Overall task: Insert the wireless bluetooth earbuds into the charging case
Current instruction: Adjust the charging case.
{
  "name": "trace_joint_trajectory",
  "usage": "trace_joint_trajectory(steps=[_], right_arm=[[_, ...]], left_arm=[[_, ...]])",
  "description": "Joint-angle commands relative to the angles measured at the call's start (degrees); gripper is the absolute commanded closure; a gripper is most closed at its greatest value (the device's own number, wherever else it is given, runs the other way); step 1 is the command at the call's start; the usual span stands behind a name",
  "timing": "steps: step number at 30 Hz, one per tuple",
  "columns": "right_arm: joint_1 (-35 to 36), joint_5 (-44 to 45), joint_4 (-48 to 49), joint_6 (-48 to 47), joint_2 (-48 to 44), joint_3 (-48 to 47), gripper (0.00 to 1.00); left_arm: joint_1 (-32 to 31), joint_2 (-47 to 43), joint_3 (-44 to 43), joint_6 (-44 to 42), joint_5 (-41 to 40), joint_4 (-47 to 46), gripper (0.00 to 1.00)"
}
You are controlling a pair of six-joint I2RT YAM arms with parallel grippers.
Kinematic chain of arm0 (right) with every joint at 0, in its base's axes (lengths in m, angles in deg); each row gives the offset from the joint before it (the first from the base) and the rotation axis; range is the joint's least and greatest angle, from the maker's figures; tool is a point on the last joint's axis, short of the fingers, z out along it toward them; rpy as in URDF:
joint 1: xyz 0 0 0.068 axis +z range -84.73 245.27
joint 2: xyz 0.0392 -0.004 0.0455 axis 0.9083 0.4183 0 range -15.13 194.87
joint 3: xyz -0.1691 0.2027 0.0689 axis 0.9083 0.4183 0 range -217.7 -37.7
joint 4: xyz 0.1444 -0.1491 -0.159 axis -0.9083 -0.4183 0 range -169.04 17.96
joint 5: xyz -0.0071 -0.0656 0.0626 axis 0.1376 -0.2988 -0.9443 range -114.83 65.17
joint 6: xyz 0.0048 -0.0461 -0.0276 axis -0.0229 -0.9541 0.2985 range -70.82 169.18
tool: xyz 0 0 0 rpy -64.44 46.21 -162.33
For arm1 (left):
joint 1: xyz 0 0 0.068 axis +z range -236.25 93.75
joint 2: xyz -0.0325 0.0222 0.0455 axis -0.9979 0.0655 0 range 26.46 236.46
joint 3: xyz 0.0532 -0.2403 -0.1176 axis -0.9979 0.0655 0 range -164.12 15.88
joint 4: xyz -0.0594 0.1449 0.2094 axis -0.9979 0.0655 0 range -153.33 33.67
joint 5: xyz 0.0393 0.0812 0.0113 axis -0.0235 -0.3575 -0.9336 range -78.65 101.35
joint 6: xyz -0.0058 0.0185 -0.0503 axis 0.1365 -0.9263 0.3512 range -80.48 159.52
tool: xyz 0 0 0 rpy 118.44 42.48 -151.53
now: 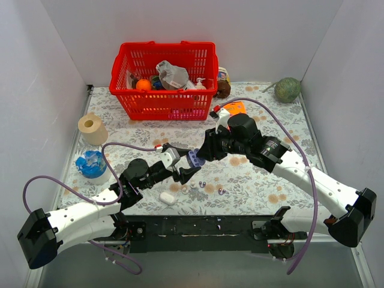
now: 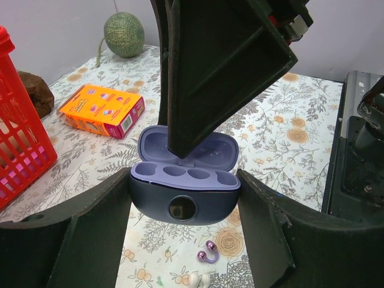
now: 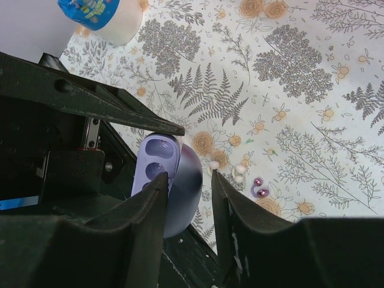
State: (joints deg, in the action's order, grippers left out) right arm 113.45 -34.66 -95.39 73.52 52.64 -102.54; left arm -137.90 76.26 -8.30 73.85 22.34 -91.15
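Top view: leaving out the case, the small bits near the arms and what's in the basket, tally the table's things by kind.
Red basket: 1
Orange box: 1
Green melon: 1
Brown object: 1
Paper roll: 1
Blue-topped tub: 1
Total: 6

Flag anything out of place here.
Small purple glossy earbuds lie loose on the floral tablecloth, beside tiny white bits, while the open lavender-blue oval case in the left hand shows empty sockets.
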Motion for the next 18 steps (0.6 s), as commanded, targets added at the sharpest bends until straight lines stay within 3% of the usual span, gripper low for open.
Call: trace_joint_trajectory(steps=[1, 7, 9, 11, 14, 15, 18], right_arm=[[-0.37, 0.16, 2.26, 0.53, 0.79, -2.22, 0.60], [-0.28, 0.07, 1.82, 0.62, 0.35, -0.91, 0.76], [-0.28, 0.59, 1.30, 0.01, 0.17, -1.08, 0.96], [-0.28, 2.17, -1.16, -1.73, 0.17, -2.30, 0.99], [-0.28, 4.55, -3.98, -4.64, -0.26, -4.32, 0.99], [-0.20, 6.55, -4.41, -6.39, -1.14, -4.68, 0.99], [-0.20, 10.07, -7.57, -10.34, -1.50, -7.92, 0.99]], left_arm=[[-0.20, -0.41, -0.86, -0.22, 0.35, -1.89, 1.00], [-0.20, -0.76, -0.69, -0.22, -0.09, -1.81, 1.00], [-0.20, -0.76, -0.86, 0.13, -0.08, -1.89, 1.00], [-0.20, -0.32, -1.30, 0.74, -0.17, -1.11, 1.00], [-0.20, 0.82, -2.27, 2.14, -0.61, 0.47, 0.88], [-0.11, 1.08, -2.44, 3.28, -1.40, 0.83, 0.74], [-0.20, 1.88, -2.71, 5.04, -2.72, 1.45, 0.58]])
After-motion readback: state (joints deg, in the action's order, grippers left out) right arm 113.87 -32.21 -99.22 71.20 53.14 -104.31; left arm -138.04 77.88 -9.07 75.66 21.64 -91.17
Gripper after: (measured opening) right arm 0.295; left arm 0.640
